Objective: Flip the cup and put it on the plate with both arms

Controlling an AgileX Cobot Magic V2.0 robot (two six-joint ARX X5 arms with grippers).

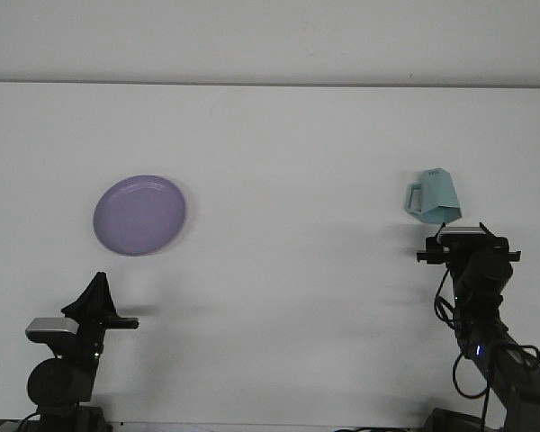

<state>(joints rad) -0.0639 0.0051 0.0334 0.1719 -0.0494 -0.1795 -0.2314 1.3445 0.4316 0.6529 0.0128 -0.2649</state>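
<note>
A plain white table [279,135] is seen filling most of the view, bounded at the far edge by a pale grey wall [270,40]. A lilac plate [139,214] is set flat on the left side. On the right, a teal faceted cup [433,197] is found lying on its side, handle to the left. The right gripper [468,232] is raised just near of the cup; its jaws are open. The left gripper [97,286] is parked at the near left, jaws closed.

White table [288,135] (evenly lit) meets pale wall [270,40].
</note>
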